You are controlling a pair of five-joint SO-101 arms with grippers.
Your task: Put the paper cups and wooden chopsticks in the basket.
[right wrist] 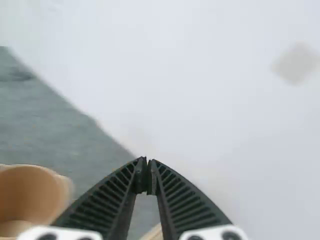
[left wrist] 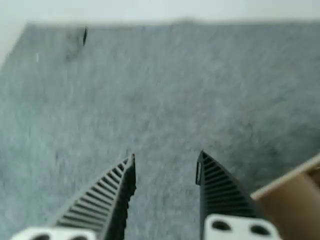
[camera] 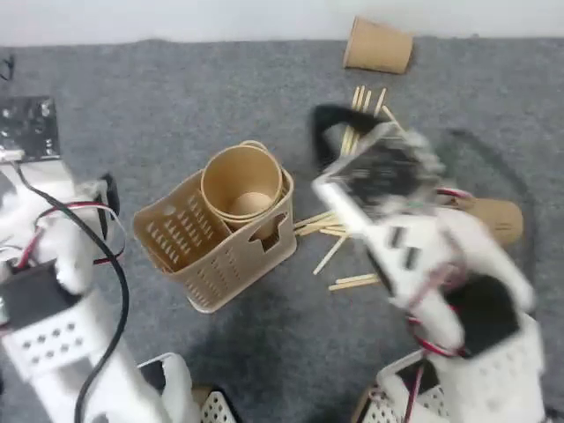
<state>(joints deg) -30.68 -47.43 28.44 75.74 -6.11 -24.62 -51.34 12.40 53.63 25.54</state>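
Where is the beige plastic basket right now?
In the high view, the beige slotted plastic basket sits centrally on the grey mat, left of the scattered wooden chopsticks, with stacked brown paper cups standing in it.

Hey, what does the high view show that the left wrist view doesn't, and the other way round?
High view: the basket holding stacked paper cups, with chopsticks scattered beside it. Left wrist view: the left gripper up close, open and empty. Both: the grey mat.
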